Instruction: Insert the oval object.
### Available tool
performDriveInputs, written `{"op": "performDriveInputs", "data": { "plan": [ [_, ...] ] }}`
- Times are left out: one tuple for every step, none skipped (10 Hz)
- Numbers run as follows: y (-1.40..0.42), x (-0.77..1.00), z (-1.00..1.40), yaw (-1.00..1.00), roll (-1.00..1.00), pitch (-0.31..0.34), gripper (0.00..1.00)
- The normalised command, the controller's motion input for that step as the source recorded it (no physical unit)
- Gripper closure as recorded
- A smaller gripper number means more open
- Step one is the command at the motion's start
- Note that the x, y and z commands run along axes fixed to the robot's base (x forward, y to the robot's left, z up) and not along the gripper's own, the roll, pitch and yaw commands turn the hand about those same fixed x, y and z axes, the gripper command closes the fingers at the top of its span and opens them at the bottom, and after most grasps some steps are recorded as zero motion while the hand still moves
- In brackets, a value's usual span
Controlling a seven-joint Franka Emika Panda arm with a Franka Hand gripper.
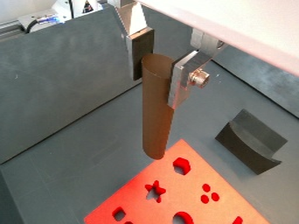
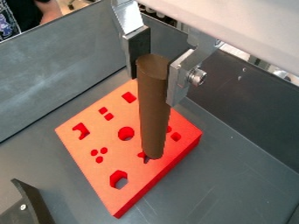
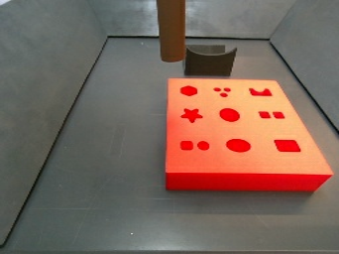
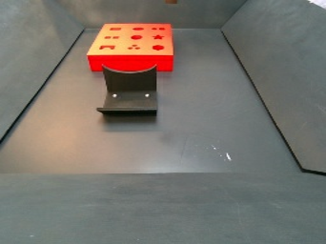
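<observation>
Floor: a dark grey floor [image 3: 119, 189] is running between grey walls, and it is carrying the red block and the dark grey curved block.

Oval object: the oval object [image 1: 156, 109], a long smooth brown peg, is hanging upright in the gripper, clear of the floor. In a side view only its lower part [image 3: 172, 30] is showing, coming down from the picture's upper edge, with its lower end appearing over the floor just left of the curved block and beyond the red block's far left corner. In a wrist view its lower end [image 2: 149, 144] is appearing over the red block's top face, among the cut-outs; whether it is touching the block cannot be told.

Gripper: the gripper [image 1: 149, 61] is sitting above the red block, pinching the upper part of the oval object between its two flat silver plates. One finger [image 2: 183, 79] is pressing flat against the peg's side in both wrist views, and the opposite finger [image 2: 131, 22] is showing behind the peg.

Red block: the red block [image 3: 245, 139] is lying flat on the floor, its top face carrying cut-outs of many shapes, among them a star, circles, squares and an oval. In a side view it is lying at the far end of the floor [image 4: 132, 45].

Dark grey curved block: the curved block [image 3: 208, 59] is standing just beyond the red block's far edge in a side view, and between the camera and the red block [image 4: 129, 88] in the opposite one.
</observation>
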Motion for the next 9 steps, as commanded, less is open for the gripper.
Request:
{"op": "performDriveInputs", "data": {
  "plan": [
    [0.0,0.09,-0.04,0.0,-0.14,0.0,1.0],
    [0.06,0.14,-0.08,0.0,-0.3,0.0,1.0],
    [0.02,0.28,-0.19,-0.03,-0.38,0.029,1.0],
    [-0.09,0.37,-0.23,-0.14,-0.34,0.05,1.0],
    [-0.27,0.49,-0.18,-0.18,-0.28,0.083,1.0],
    [-0.34,0.47,-0.17,-0.15,-0.22,0.111,1.0],
    [-0.16,0.13,0.0,0.0,-0.03,0.02,1.0],
    [-0.03,0.0,0.0,0.0,0.0,0.0,1.0],
    [-0.24,0.45,0.0,0.06,0.14,0.139,1.0]
  ]
}}
